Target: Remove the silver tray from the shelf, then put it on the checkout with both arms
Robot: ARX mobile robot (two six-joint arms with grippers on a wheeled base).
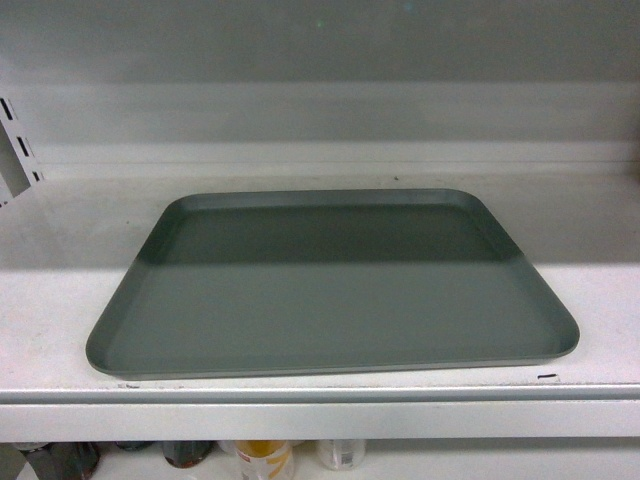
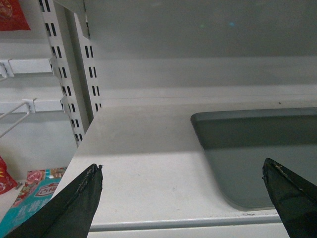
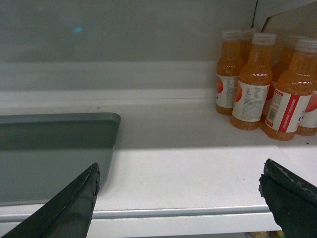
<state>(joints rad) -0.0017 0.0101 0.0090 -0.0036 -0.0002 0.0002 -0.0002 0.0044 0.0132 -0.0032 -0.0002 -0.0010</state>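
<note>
Silver tray (image 1: 330,285) flat on the shelf (image 1: 60,340), near its front edge, back panel (image 1: 320,90) behind, bottles (image 3: 262,84) toward the shelf's right rear corner

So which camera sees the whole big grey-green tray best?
The head camera: the flat grey-green rectangular tray shows whole, all four corners, on the white shelf. The left wrist view catches only its left end, the right wrist view only its right end.

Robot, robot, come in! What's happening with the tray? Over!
Both grippers open, left, right, short of the shelf. Silver tray flat on shelf, untouched. Orange juice bottles off right, apart from tray.
</note>
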